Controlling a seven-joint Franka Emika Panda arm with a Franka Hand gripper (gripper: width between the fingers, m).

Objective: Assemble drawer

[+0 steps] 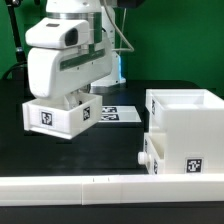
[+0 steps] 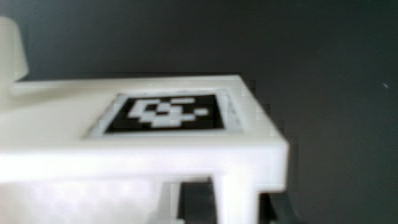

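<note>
- Shallow white plastic open-top tray [image 1: 58, 117] with black-and-white square tags: held up above the black desk [image 1: 110, 150] at the exterior view's left, in the white two-finger gripper [image 1: 67, 98]; well apart from the tall boxy white plastic casing [image 1: 185, 125] near the desk corner at the exterior view's right
- Gripper opening: nearly closed; fingertips partly hidden behind the tray wall in the exterior view; the tray is held
- Handling, as judged: treat as light, rigid, thin-walled and smooth; expect slip under a shallow pinch and twist under an off-centre one
- Hold point, as judged: pinch one upright wall at mid-length, with the pads set deep over the rim; keep off the tags
- Exterior view only: small round white knob [image 1: 148, 158] on the casing face toward the tray, presumably a second tray seated inside; thin flat white marker board [image 1: 115, 113] between tray and casing; long low white border block [image 1: 100, 190] along the nearest desk edge
- Wrist view only: blurred close-up of one tag [image 2: 169, 112] on a flat white surface; no casing, no alignment cue
</note>
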